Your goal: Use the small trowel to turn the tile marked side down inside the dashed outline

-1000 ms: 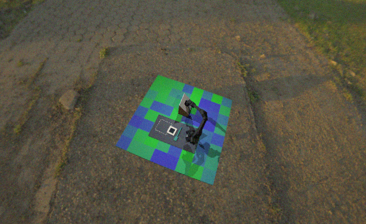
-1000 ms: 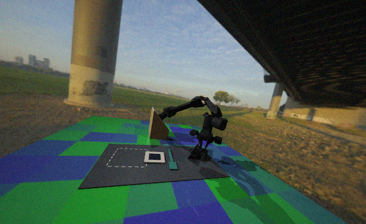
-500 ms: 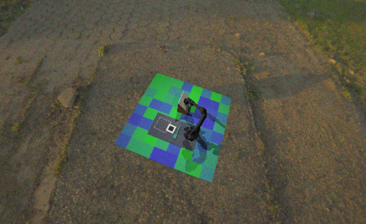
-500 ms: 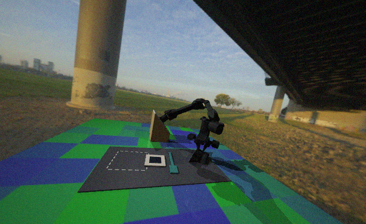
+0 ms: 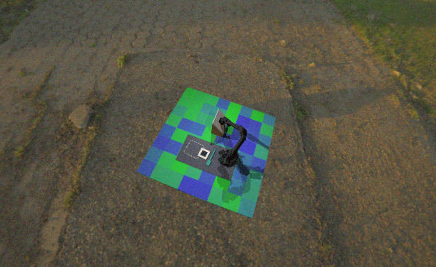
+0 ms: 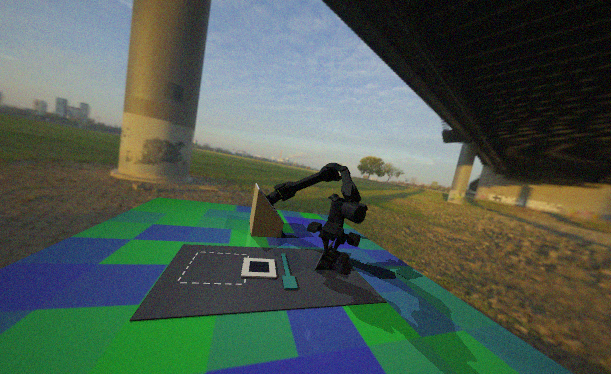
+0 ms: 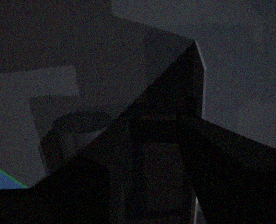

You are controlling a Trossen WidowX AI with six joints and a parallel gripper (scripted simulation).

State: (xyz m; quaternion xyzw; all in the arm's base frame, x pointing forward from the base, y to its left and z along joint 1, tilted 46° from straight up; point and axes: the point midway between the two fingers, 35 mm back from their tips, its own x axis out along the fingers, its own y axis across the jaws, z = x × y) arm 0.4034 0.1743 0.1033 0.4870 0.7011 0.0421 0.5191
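The tile point(image 5: 203, 153) point(image 6: 259, 267), white-bordered with a dark centre, lies flat on the dark mat point(image 5: 191, 161) point(image 6: 173, 300). Its left edge slightly overlaps the right side of the dashed outline point(image 6: 212, 283); most of it lies outside. The teal trowel point(image 5: 208, 161) point(image 6: 289, 282) lies on the mat just right of the tile, not touching it. My gripper point(image 6: 331, 250) is low over the mat's right part, right of the trowel, partly open, with no trowel or tile between its fingers. The wrist view is very dark, and the fingertips are hard to make out there.
A low black object point(image 6: 342, 264) sits on the mat at the fingertips; its shape is unclear. An upright brown panel point(image 5: 216, 129) point(image 6: 265, 220) stands behind the mat, beside the arm's far end. Shadows of the arm fall across the mat's right part and the patchwork table.
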